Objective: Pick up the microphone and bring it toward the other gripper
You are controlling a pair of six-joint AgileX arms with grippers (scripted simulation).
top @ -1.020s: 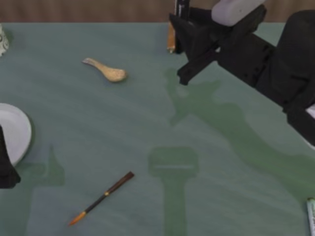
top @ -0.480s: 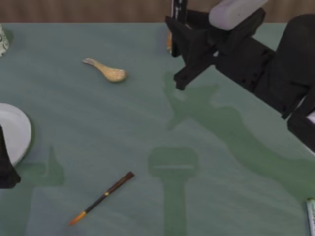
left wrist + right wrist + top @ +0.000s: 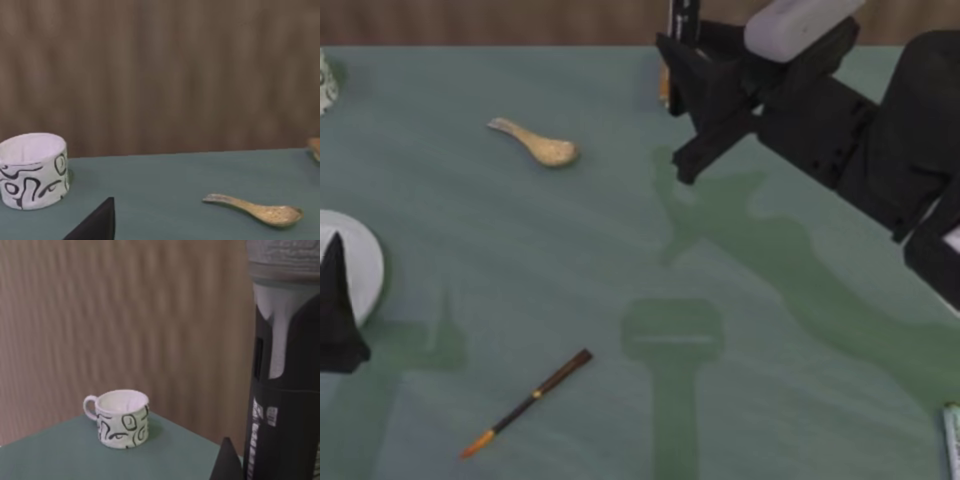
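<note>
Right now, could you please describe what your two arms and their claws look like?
My right arm is bulky and black, with a pale grey-white casing on top and a black wedge-fingered right claw. Of my left claw, only a pointed black wedge shows at the table's left edge.

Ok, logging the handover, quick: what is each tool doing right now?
Left tool: by the plate; cannot be told.
Right tool: closed on the microphone.

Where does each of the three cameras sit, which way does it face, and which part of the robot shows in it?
Top view: overhead, looking down on the table; both arms show, left gripper, right gripper.
Left wrist view: low, facing the back wall; a finger shows.
Right wrist view: faces the wall past the microphone.
Both wrist views share the cup.
</note>
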